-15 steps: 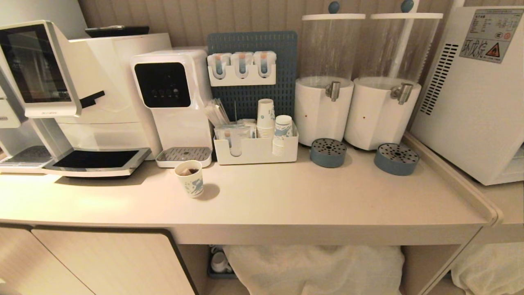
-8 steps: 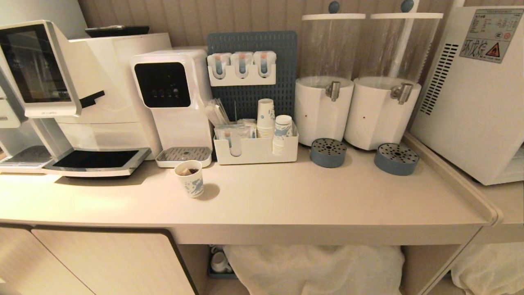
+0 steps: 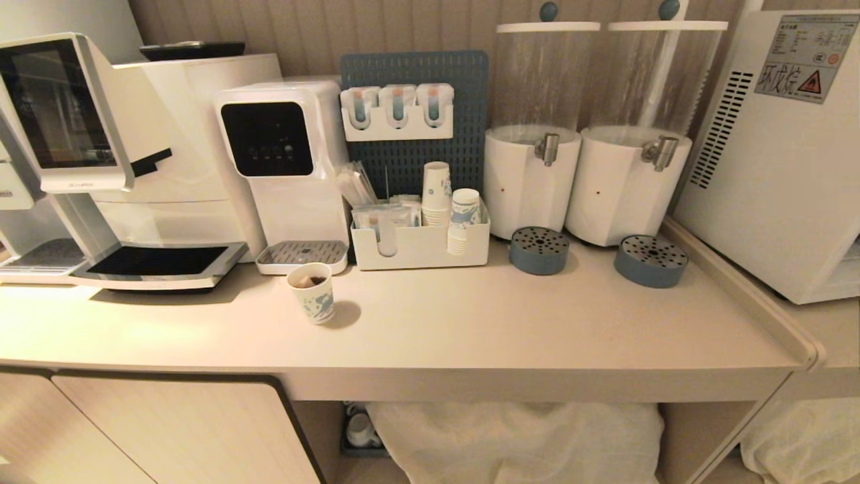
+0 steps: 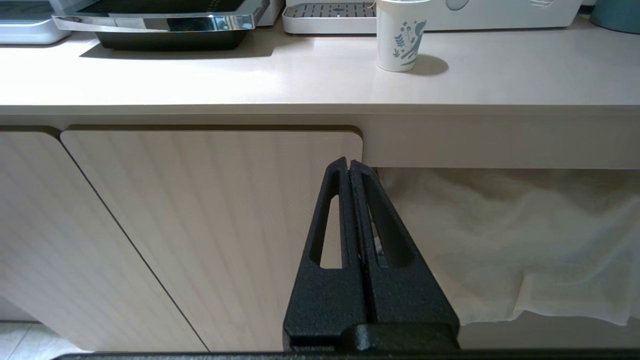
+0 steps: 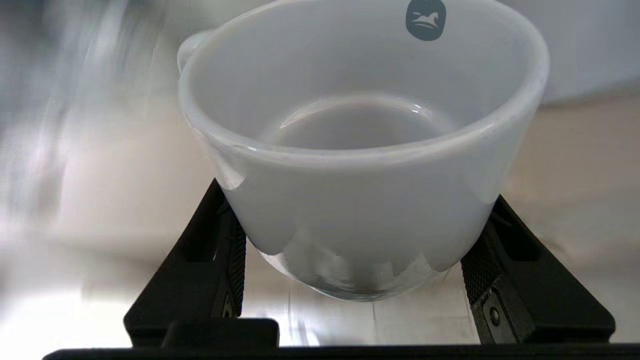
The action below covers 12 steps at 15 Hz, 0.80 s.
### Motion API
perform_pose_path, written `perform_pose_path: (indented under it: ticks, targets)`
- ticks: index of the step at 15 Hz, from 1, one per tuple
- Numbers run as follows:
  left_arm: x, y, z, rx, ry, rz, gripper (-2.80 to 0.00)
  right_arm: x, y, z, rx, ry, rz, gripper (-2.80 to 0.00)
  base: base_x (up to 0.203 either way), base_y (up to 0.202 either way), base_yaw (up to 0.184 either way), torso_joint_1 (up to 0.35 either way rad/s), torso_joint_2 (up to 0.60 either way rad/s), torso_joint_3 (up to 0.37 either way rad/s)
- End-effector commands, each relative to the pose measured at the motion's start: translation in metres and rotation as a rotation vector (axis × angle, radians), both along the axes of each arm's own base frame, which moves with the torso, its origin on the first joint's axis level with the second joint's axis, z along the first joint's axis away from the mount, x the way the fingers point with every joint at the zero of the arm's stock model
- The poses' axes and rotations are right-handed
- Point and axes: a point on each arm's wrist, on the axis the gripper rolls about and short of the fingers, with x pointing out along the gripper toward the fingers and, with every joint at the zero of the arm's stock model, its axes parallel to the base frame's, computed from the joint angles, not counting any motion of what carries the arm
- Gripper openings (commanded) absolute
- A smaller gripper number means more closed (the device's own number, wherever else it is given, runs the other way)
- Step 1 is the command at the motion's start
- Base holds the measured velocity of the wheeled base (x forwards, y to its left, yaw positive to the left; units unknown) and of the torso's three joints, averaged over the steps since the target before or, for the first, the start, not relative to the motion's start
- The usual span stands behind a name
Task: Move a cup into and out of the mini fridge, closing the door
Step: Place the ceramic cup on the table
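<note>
Head view unchanged over the last second; right end effector (image 5: 360,280) clamps the white cup (image 5: 360,165) off-frame, background blurred, left end effector (image 4: 348,167) clenched empty below bench (image 3: 470,329), mini fridge (image 3: 779,148) far right.

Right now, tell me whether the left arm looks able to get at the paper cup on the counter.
Probably yes. The left gripper hangs shut below the counter edge, before the cabinet door; the paper cup stands alone near that edge, unobstructed, though the fingers must open.
</note>
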Motion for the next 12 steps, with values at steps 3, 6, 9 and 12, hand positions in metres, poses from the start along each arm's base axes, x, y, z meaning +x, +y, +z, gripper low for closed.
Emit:
perform_pose_path:
  ticks: [3,6,9,12]
  targets:
    - [0.000,0.000,0.000,-0.003,0.001,0.001,-2.80,0.071,-0.024,-0.087,-0.097,-0.219,0.584,-2.80,0.000,0.000,0.000,0.000,0.00,0.000]
    - [0.000,0.000,0.000,-0.004,0.001,0.001,-2.80,0.137,-0.007,-0.147,-0.170,-0.319,0.705,-2.80,0.000,0.000,0.000,0.000,0.00,0.000]
    - [0.000,0.000,0.000,-0.004,0.000,0.003,-2.80,0.181,0.027,-0.200,-0.190,-0.324,0.751,-2.80,0.000,0.000,0.000,0.000,0.00,0.000]
    - [0.000,0.000,0.000,-0.004,0.000,0.003,-2.80,0.218,0.048,-0.235,-0.221,-0.314,0.735,-2.80,0.000,0.000,0.000,0.000,0.00,0.000]
